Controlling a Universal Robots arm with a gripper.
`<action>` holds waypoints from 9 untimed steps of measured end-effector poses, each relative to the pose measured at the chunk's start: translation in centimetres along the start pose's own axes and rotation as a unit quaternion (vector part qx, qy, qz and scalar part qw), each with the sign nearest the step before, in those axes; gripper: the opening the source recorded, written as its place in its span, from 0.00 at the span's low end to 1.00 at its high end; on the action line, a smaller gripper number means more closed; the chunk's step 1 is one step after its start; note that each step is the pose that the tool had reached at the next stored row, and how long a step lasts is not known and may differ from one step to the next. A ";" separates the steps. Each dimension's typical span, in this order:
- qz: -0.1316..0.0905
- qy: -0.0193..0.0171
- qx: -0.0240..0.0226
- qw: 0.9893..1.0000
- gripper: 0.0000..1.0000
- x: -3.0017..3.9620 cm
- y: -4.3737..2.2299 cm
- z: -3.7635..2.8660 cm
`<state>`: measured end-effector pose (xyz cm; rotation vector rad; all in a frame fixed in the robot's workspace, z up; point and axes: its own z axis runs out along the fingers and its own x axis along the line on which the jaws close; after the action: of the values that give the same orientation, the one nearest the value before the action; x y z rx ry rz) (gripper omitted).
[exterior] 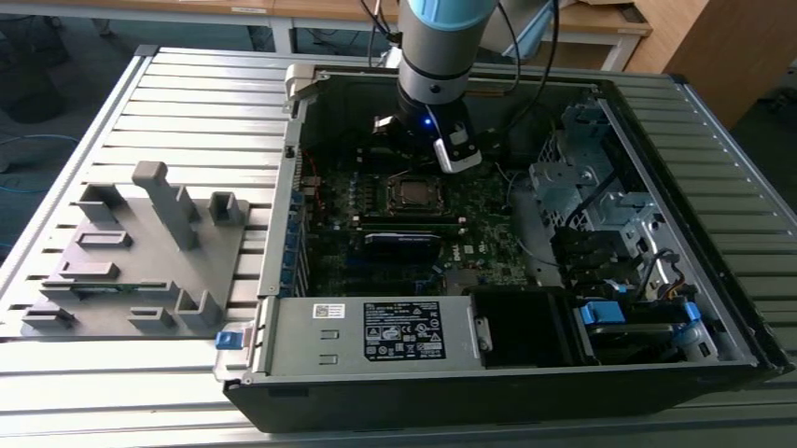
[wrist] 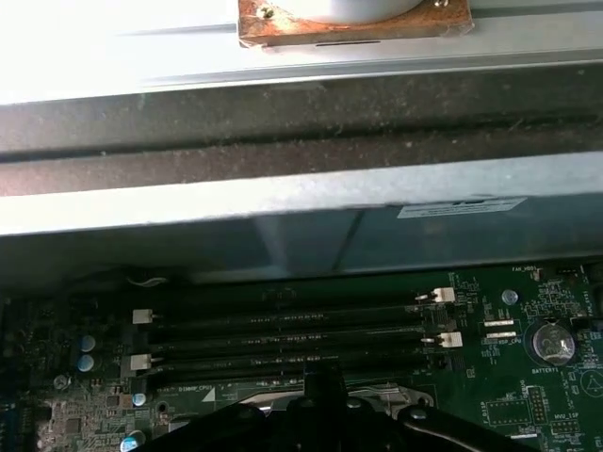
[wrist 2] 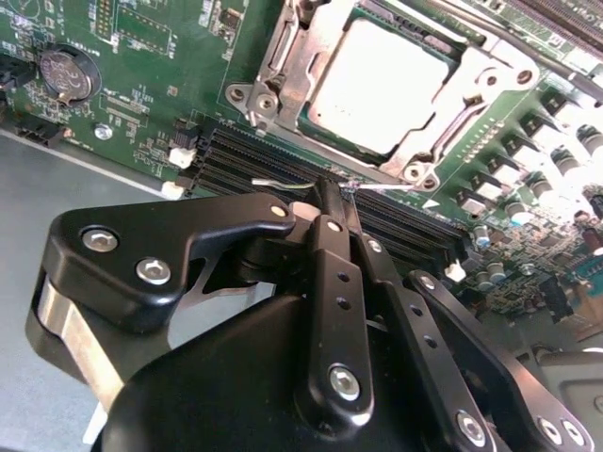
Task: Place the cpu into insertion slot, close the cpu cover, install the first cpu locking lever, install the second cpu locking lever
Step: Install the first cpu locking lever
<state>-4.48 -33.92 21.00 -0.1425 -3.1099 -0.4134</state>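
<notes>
At the near-left corner of the slatted table [exterior: 75, 392] lies a grey moulded fixture [exterior: 137, 261]. Beside it, toward the exterior view's right, the open computer case [exterior: 498, 397] fills the table's middle. Its grey power supply [exterior: 312, 345] runs along the case's near edge.

Beyond the supply, the green motherboard [exterior: 336, 201] lies flat on the case floor. The cpu [exterior: 409, 193] sits about the middle of the board, in the insertion slot [wrist 2: 247, 96]. In the second wrist view the chip's silvery face [wrist 2: 382, 85] shows through the square cut-out of the cpu cover [wrist 2: 479, 73], which lies flat over it.

Along 2 sides of the socket run the long black memory slots [wrist 2: 250, 160]. The gripper [wrist 2: 334, 196] is at the strip between socket and slots. Its 2 black fingers [wrist 2: 325, 245] are pressed together, tips down on the thin wire of a cpu locking lever [wrist 2: 278, 184]. The wire comes out on both sides of the tips, so it is under them, and its hooked end lies over the memory slots. A coin battery [wrist 2: 68, 73] sits on the board well apart from the socket.

Farther back, the arm [exterior: 436, 47] rises over the case's far edge. In the first wrist view the grey case wall [wrist: 283, 198] stands beyond the memory slots.
</notes>
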 end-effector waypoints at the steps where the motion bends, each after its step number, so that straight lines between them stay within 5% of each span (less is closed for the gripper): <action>1: 0.000 0.000 0.000 1.000 0.10 -0.04 0.00 0.00; 9: 0.000 0.000 0.000 1.000 0.10 -0.77 0.10 0.07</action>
<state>-3.71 -33.87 20.95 -0.1423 -3.1099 -0.4134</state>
